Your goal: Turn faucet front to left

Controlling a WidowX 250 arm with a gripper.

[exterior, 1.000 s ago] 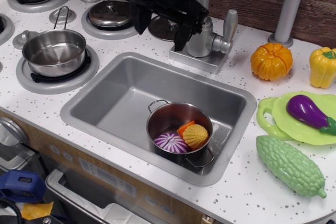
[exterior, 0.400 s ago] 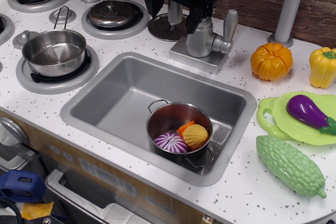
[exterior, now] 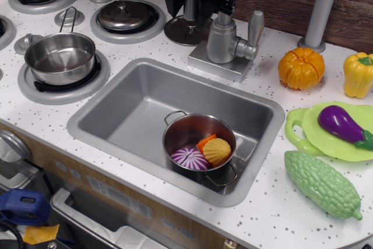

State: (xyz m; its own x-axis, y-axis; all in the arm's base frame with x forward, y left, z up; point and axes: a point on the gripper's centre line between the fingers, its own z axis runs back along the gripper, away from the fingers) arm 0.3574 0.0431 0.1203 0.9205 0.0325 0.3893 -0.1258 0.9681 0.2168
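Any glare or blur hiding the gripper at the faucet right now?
In observation.image, the faucet is sharp with soft highlights only; the black gripper is dark, cut by the top edge, so its jaws are unreadable; the sink shows mild sheen.

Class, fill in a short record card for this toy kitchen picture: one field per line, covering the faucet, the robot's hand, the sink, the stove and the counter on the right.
faucet: silver faucet on its base plate behind the sink, paddle lever to its right
hand: black hand above the faucet, at the picture's top edge; open or shut cannot be told
sink: grey sink holding a pot with toy food inside
stove: empty saucepan on the front burner
right counter: pumpkin, yellow pepper, eggplant on a green plate, bitter gourd
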